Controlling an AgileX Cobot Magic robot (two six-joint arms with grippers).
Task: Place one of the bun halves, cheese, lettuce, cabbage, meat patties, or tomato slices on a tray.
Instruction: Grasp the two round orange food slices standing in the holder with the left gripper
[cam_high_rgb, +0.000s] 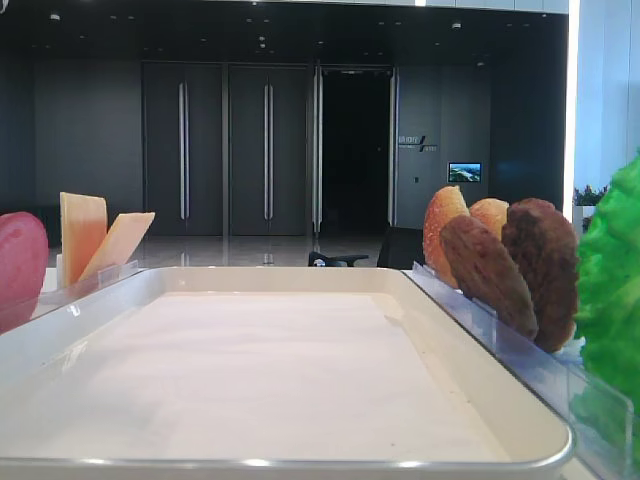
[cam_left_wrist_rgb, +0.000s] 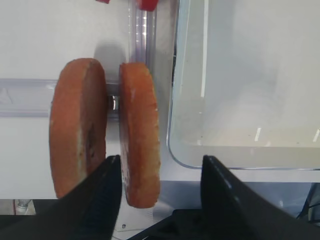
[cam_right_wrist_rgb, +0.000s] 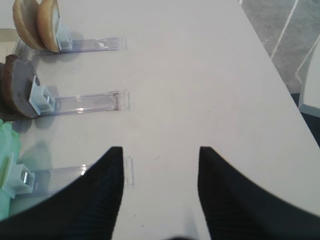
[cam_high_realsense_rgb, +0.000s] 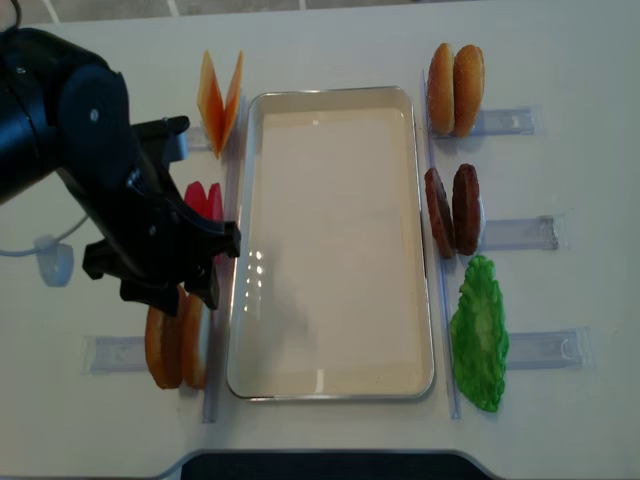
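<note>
Exterior high view: the tray (cam_high_rgb: 90, 325), a shallow white rectangle with a glossy rounded rim and matte liner, fills the foreground. Left of the tray stand 2 flat yellow-orange cheese slices (cam_high_rgb: 84, 232) and a smooth pinkish-red tomato slice (cam_high_rgb: 20, 262). Right of the tray lean 2 rough dark brown meat patties (cam_high_rgb: 545, 262), golden bun halves (cam_high_rgb: 445, 222) behind them, and the ruffled green lettuce (cam_high_rgb: 612, 290) nearest.

Right wrist view: the right tool (cam_right_wrist_rgb: 160, 152) hangs over bare bench (cam_right_wrist_rgb: 200, 75), its black fingers spread wide with nothing between. Clear plastic holders (cam_right_wrist_rgb: 85, 102) lie to its left.

Left wrist view: the left tool (cam_left_wrist_rgb: 161, 162) stands wide apart, straddling the inner of 2 upright orange-brown buns (cam_left_wrist_rgb: 139, 135) just beside the tray's rim; whether the pads touch it I cannot tell.

Realsense overhead view: the left arm (cam_high_realsense_rgb: 90, 170) covers the tomato area left of the tray.
</note>
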